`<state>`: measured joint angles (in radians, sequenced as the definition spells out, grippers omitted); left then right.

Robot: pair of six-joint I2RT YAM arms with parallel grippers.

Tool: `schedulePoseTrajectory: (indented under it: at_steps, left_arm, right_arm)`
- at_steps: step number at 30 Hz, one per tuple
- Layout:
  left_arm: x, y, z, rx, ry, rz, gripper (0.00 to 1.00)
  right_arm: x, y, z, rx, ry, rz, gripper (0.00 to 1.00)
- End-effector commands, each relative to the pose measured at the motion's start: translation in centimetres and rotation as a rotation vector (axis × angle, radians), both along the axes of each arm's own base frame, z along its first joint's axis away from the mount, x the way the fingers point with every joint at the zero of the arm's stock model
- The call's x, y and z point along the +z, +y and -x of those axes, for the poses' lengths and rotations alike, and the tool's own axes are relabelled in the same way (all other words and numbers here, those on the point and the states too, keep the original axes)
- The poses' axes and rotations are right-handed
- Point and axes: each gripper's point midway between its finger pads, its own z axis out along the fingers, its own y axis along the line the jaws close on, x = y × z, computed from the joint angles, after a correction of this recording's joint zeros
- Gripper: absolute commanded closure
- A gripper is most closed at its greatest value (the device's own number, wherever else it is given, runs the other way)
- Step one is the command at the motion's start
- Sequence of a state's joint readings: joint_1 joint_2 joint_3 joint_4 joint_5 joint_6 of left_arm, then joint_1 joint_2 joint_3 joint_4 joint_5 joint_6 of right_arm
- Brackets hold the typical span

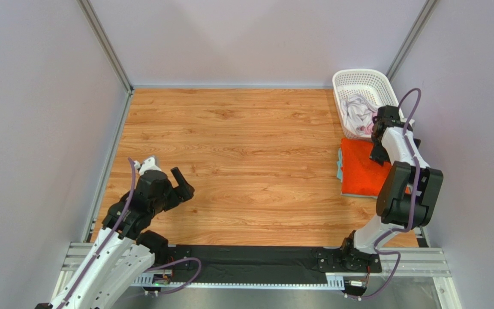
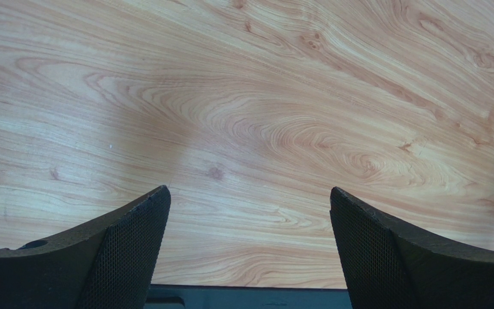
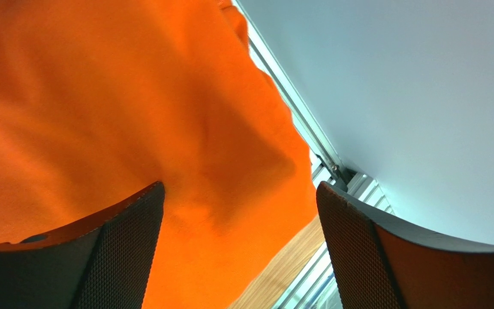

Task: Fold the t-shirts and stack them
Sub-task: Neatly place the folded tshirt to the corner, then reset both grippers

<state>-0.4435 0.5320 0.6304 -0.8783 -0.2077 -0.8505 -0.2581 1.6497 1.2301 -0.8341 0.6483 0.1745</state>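
Jaws wide and empty, the right gripper (image 3: 240, 193) is held over the orange t-shirt (image 1: 359, 170), the pale t-shirt (image 1: 358, 112) in the basket (image 1: 359, 76) just beyond.

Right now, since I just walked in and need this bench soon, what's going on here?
The right end effector, open, hangs over a folded orange t-shirt that lies on a teal t-shirt at the right edge of the table. Pale cloth sits in the white basket behind them. The left end effector is open above the wood, holding nothing.

Pale walls (image 1: 256, 38) around wood-grain tabletop (image 1: 243, 148).
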Motion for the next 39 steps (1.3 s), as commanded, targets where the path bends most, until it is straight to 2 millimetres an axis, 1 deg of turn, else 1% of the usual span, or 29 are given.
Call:
schedulePoseTrajectory:
  at_steps: [1,3,4,5,7,8,10,11,12,13,14,15,16,17,18,20,21,22,23,24,25,26,27,28,30,31,32,34,39]
  left_arm:
    - [0.4,-0.1,-0.4,0.003,-0.024,0.012,0.00]
    - [0.4,-0.1,-0.4,0.004,-0.023,0.011,0.00]
    - [0.4,-0.1,-0.4,0.006,-0.025,0.011,0.00]
    - [0.4,-0.1,-0.4,0.006,-0.025,0.011,0.00]
    - [0.4,0.0,-0.4,0.009,-0.024,0.009,0.00]
    - [0.4,0.0,-0.4,0.010,-0.022,0.007,0.00]
    - [0.4,0.1,-0.4,0.012,-0.021,0.004,0.00]
    - [0.4,0.1,-0.5,0.014,-0.021,0.002,0.00]
    - [0.4,0.2,-0.5,0.019,-0.023,0.000,0.00]
    - [0.5,0.2,-0.6,0.022,-0.024,-0.005,0.00]
    - [0.5,0.3,-0.6,0.023,-0.020,-0.011,0.00]
    - [0.6,0.4,-0.6,0.026,-0.018,-0.013,0.00]
    - [0.9,0.4,-0.7,0.028,-0.015,-0.019,0.00]
    - [0.8,0.6,-0.5,0.032,-0.004,-0.026,0.00]
    - [0.9,0.6,-0.5,0.033,0.000,-0.029,0.00]
    - [1.0,0.6,-0.5,0.032,0.013,-0.035,0.00]
    - [1.0,0.6,-0.5,0.033,0.017,-0.036,0.00]
    - [1.1,0.7,-0.5,0.036,0.017,-0.039,0.00]
    - [1.2,0.8,-0.4,0.041,0.019,-0.039,0.00]
    - [1.5,0.8,-0.4,0.044,0.009,-0.037,0.00]
    - [2.1,1.0,-0.3,0.050,0.001,-0.039,0.00]
    - [2.5,1.1,-0.3,0.050,-0.009,-0.039,0.00]
    - [3.5,1.2,-0.3,0.049,-0.035,-0.033,0.00]
    - [3.7,1.5,0.0,0.057,-0.036,-0.042,0.00]
    - [4.7,2.0,0.2,0.076,-0.066,-0.035,0.00]
    - [4.8,2.4,0.4,0.091,-0.074,-0.042,0.00]
    - [4.9,2.6,0.5,0.100,-0.080,-0.041,0.00]
    - [5.4,3.2,0.8,0.131,-0.113,-0.030,0.00]
    - [6.4,3.9,1.5,0.156,-0.188,0.003,0.00]
  right_arm:
    - [2.5,-0.4,-0.8,-0.064,-0.110,0.011,0.11]
    - [3.2,0.1,-1.0,-0.061,-0.150,-0.013,0.07]
    - [4.4,0.4,-1.1,-0.056,-0.199,-0.019,0.00]
    - [4.9,0.6,-1.1,-0.055,-0.227,-0.032,0.00]
    - [6.0,1.8,-1.9,-0.018,-0.311,-0.093,0.00]
    - [7.5,2.3,-1.8,-0.002,-0.373,-0.105,0.00]
    - [8.6,4.2,-2.6,0.060,-0.460,-0.193,0.00]
    - [9.7,5.2,-2.3,0.090,-0.515,-0.223,0.00]
    - [9.7,7.0,-2.7,0.154,-0.547,-0.308,0.00]
    - [10.2,8.0,-2.8,0.195,-0.581,-0.343,0.00]
    - [9.5,9.0,-2.3,0.217,-0.582,-0.386,0.00]
    - [10.4,10.5,-1.9,0.265,-0.631,-0.436,0.00]
    - [10.6,11.4,-1.8,0.302,-0.658,-0.471,0.00]
    - [10.2,12.2,-1.4,0.321,-0.665,-0.499,0.00]
    - [10.1,13.6,-0.5,0.359,-0.689,-0.546,0.00]
    - [9.7,14.9,0.0,0.397,-0.729,-0.591,0.00]
    - [8.1,16.1,0.8,0.399,-0.721,-0.657,0.00]
    - [9.1,16.6,0.9,0.435,-0.786,-0.657,0.00]
    - [8.9,17.2,1.2,0.445,-0.802,-0.679,0.00]
    - [7.6,18.2,1.8,0.445,-0.794,-0.735,0.00]
    - [8.2,18.6,2.0,0.470,-0.838,-0.738,0.00]
    - [8.1,19.6,2.4,0.508,-0.841,-0.782,0.00]
    - [7.4,20.1,2.8,0.530,-0.839,-0.798,0.00]
    - [7.1,20.3,3.2,0.539,-0.841,-0.804,0.00]
    - [7.4,20.8,3.9,0.571,-0.865,-0.801,0.00]
    - [6.8,20.9,4.2,0.564,-0.864,-0.804,0.00]
    - [7.2,21.0,4.5,0.580,-0.888,-0.792,0.00]
    - [6.8,21.0,4.8,0.585,-0.893,-0.786,0.00]
    - [6.9,21.0,5.3,0.589,-0.912,-0.768,0.00]
